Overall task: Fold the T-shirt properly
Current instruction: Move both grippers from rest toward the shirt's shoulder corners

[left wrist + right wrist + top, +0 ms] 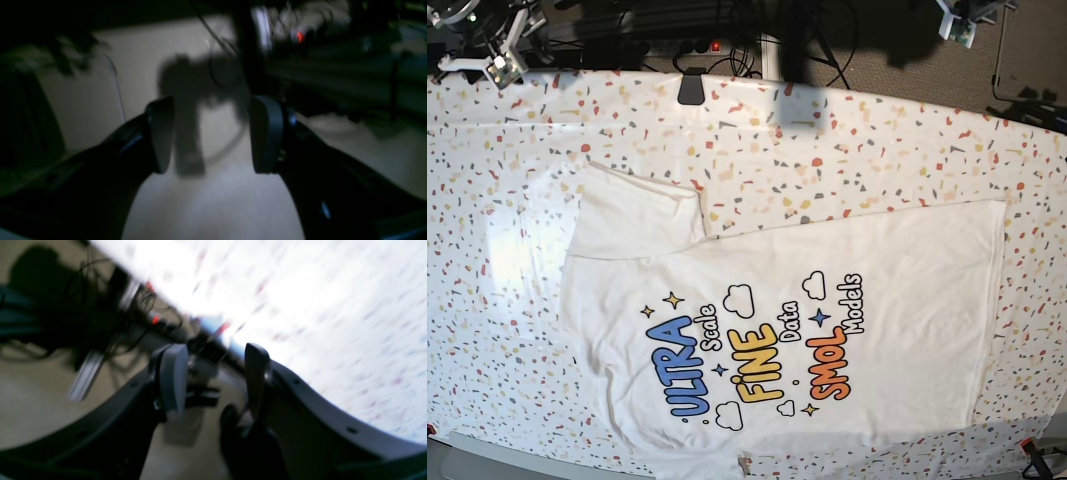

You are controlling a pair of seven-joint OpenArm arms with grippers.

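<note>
Left gripper (pixel 211 133): jaws apart, empty, over bare floor. Right gripper (pixel 213 383): jaws apart, empty, off the table (pixel 333 306) edge. Base view: T-shirt (pixel 827 300) lies flat, print up. Soft, light, limp cotton; I'd pinch hem corners or sleeve edges.

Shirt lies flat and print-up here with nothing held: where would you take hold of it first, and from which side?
The T-shirt lies spread flat on the table. Probably best: pinch the straight bottom hem at its far corner, coming down from the table's far edge. That edge lies clear, unwrinkled and nearest the arm there.
</note>
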